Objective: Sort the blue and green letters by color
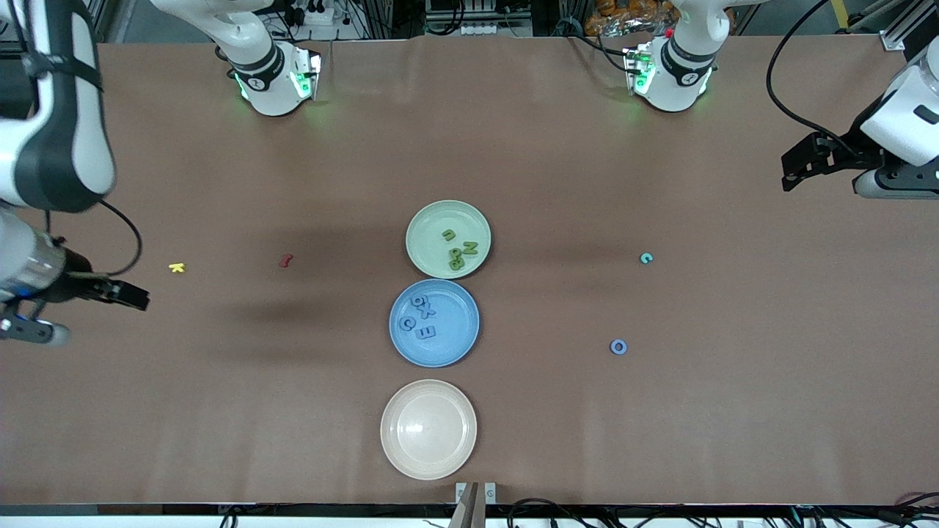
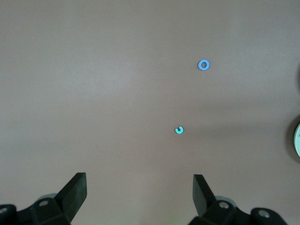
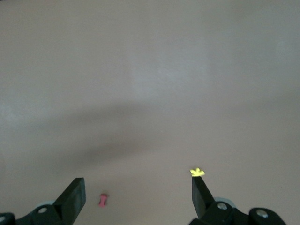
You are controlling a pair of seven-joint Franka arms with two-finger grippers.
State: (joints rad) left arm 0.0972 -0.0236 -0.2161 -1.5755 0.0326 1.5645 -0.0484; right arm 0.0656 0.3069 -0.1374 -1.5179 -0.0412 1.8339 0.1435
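Blue O (image 2: 203, 65) lies ahead of open left gripper (image 2: 139, 192) (well apart).

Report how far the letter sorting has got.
Done: four olive letters lie in the green plate, four blue letters in the blue plate. In hand: nothing; the left claw and right claw both hang open and empty over bare table at their own ends. Left: the blue O and a teal piece lie loose toward the left arm's end. The cream plate holds nothing.
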